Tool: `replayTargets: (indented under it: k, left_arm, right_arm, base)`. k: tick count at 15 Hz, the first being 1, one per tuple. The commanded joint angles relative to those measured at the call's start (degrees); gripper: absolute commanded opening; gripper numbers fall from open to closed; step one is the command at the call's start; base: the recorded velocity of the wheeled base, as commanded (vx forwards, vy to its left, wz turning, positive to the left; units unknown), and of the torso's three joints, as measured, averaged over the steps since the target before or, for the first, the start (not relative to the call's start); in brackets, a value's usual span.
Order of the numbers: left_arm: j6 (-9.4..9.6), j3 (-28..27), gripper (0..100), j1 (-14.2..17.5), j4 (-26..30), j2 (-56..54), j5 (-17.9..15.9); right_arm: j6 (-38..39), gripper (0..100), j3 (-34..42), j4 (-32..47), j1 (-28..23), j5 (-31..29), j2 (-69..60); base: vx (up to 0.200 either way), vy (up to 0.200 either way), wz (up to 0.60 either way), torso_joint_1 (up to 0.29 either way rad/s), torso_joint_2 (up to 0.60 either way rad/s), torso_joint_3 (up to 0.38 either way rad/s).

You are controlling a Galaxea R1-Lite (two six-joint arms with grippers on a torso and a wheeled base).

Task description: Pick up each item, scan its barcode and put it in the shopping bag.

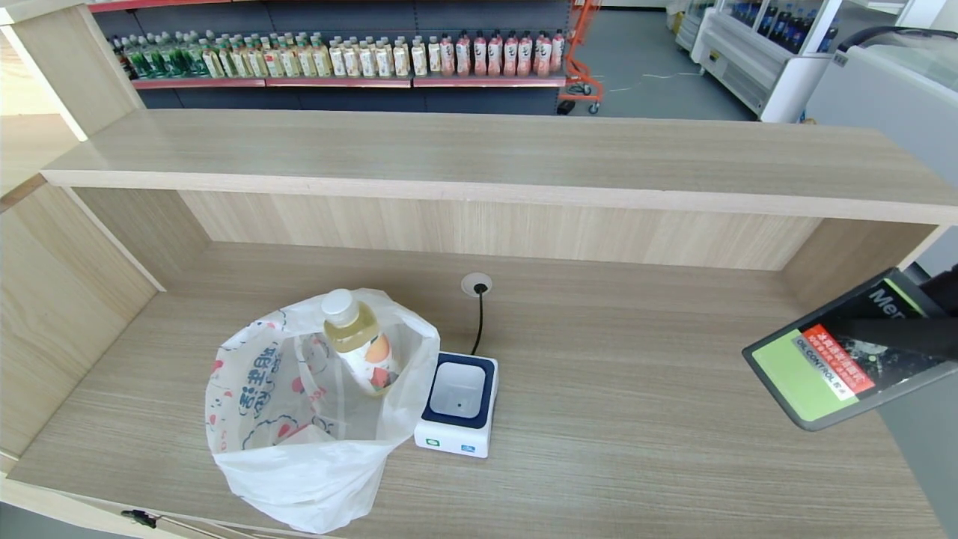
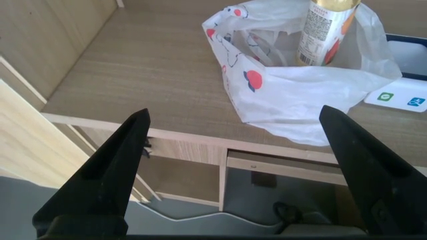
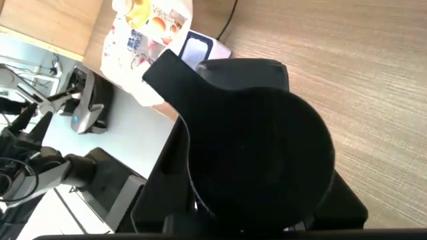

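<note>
One dark tube [image 1: 819, 370] is clamped in the right gripper [image 1: 861, 335] by the counter [image 1: 636, 397] edge; left gripper [image 2: 235, 119] jaws apart.

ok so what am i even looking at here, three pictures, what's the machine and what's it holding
This is a two-armed robot at a wooden shop counter. The wide picture comes from a camera on its head, and the other two come from cameras on its wrists. On the counter sits a white shopping bag with a drink bottle standing inside. Beside the bag is a small barcode scanner. The left gripper is open and holds nothing, near the counter's front edge. The right gripper, at the counter's right end, is shut on a flat dark tube with a green and red label.
</note>
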Motion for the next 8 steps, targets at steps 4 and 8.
replayTargets:
  k: [4,8]
  left_arm:
    - [-0.04,0.0,100,0.0,0.0,0.0,0.0]
    - [-0.21,0.0,100,0.0,0.0,0.0,0.0]
  right_arm:
    - [0.6,0,0.2,-0.1,-1.1,2.4,0.3]
    - [0.6,0,0.6,-0.8,-1.1,2.4,0.8]
  base:
    - [0.000,0.000,0.00,0.000,0.00,0.000]
    - [0.000,0.200,0.00,0.001,0.00,0.006]
